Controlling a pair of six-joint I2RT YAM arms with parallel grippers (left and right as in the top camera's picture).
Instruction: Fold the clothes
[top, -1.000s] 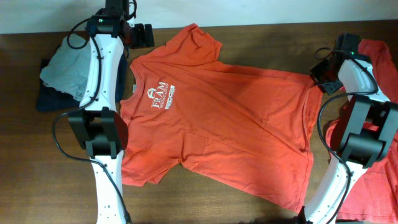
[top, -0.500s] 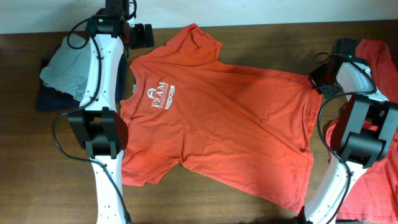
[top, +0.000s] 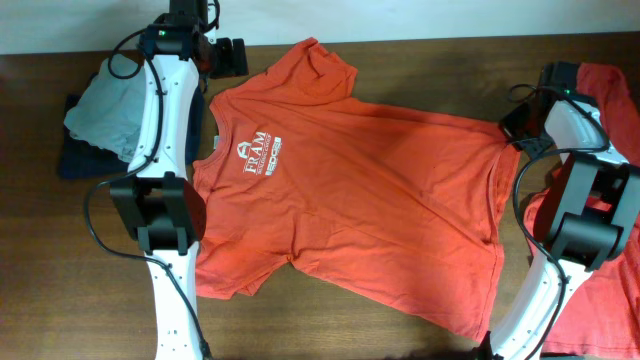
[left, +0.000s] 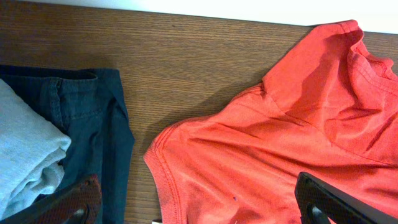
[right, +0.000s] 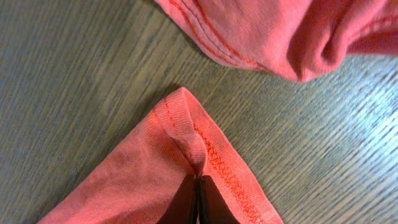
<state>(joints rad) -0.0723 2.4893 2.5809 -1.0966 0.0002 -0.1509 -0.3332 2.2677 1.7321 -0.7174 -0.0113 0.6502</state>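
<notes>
A second shirt (top: 612, 90) is half hidden beneath the right arm and cut off at the frame edge. The coral T-shirt (top: 360, 190) is spread on the tabletop (top: 60, 260), collar pointed left, hem right, its long axis slightly slanted. Its hem corner is pinched by the right fingers (right: 191, 202). The left fingers (left: 339, 199) are spread wide.

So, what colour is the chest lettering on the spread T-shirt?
White lettering on the T-shirt; overhead view shows it best.
</notes>
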